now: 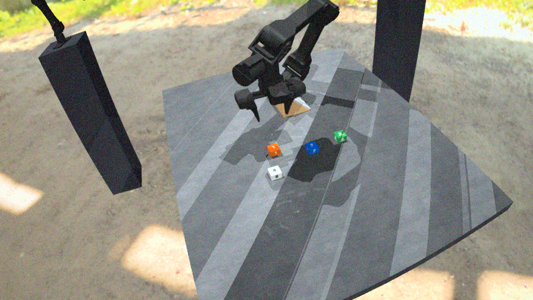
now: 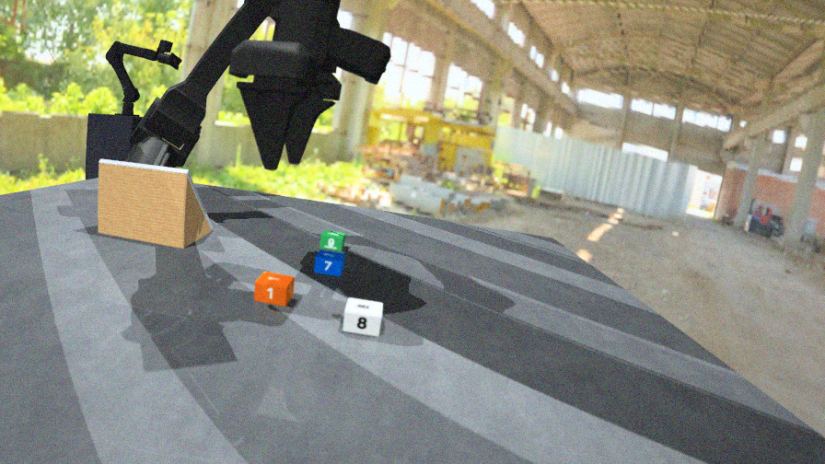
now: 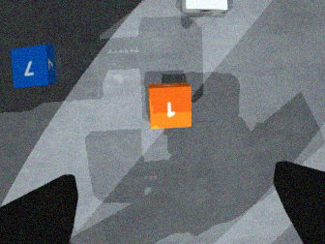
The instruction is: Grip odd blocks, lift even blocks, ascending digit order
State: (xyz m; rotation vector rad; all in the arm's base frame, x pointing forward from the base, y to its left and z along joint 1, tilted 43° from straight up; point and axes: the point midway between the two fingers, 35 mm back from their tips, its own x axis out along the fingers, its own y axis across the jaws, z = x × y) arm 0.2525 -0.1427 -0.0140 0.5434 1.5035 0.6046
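An open-sided industrial hall, disused by the look of it. Tall concrete columns [image 2: 805, 173] carry an arched ribbed roof [image 2: 652, 46] with rows of high windows. The floor is bare packed dirt [image 1: 74, 231]. Yellow machinery [image 2: 438, 141] and a corrugated metal fence [image 2: 582, 167] stand in the blurred distance, with grass [image 1: 44, 15] and trees beyond the open side.

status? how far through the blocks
Done: nothing evident. In hand: the open, empty pincer hangs high over the table, wrist view centred on orange 1. Left: orange 1, blue 7, white 8, plus green 9.
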